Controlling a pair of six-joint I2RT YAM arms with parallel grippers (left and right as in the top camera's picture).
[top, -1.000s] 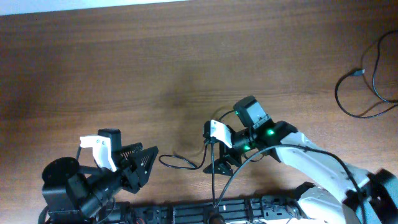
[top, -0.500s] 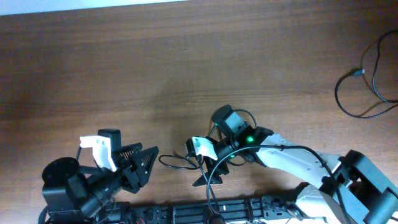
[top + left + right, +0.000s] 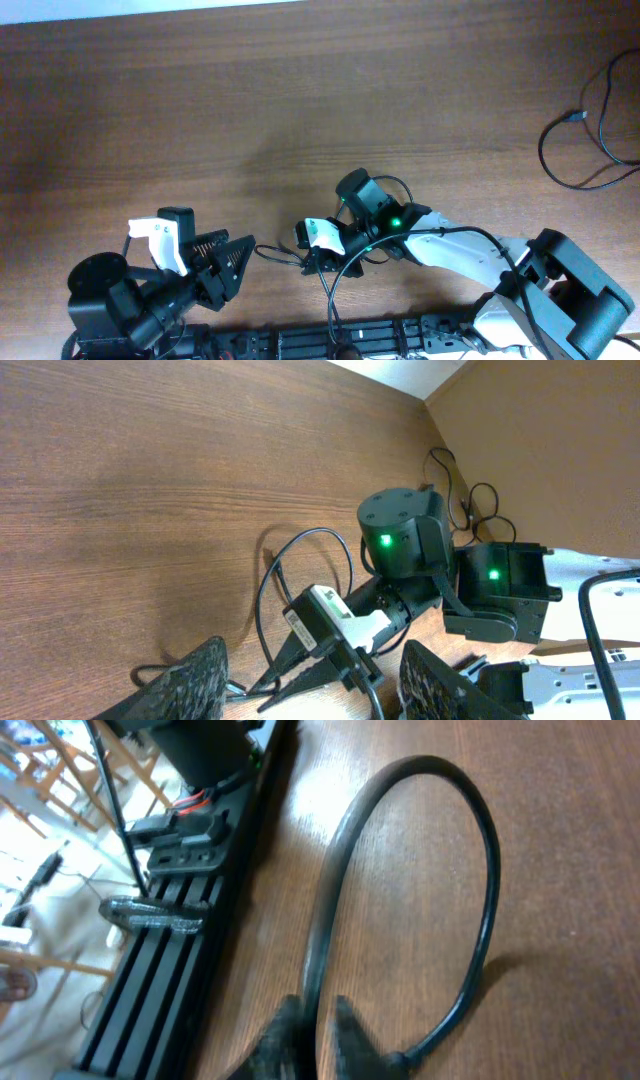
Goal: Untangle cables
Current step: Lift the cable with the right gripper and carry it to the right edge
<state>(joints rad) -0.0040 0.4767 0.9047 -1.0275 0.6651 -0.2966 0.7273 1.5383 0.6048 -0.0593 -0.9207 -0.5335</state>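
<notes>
A thin black cable [image 3: 272, 254] lies on the wooden table near the front edge, between my two grippers. My right gripper [image 3: 308, 260] is shut on it; in the right wrist view the jaws [image 3: 320, 1032] pinch one strand of the cable [image 3: 484, 830], and the rest arcs away in a loop over the wood. My left gripper [image 3: 232, 262] stands open just left of it, holding nothing. In the left wrist view the right gripper [image 3: 296, 680] points in between my left fingers [image 3: 190, 682], with the cable's loop [image 3: 264, 575] behind it. Another cable [image 3: 556, 172] lies looped at the far right edge.
A black rail [image 3: 380, 335] runs along the table's front edge, close to both grippers, and shows in the right wrist view as the rail [image 3: 170, 980]. The right arm's own thick black wire [image 3: 340, 285] loops over its wrist.
My right gripper has swung left toward the left gripper, come down on the thin cable and shut on it. The left arm has stayed still.
</notes>
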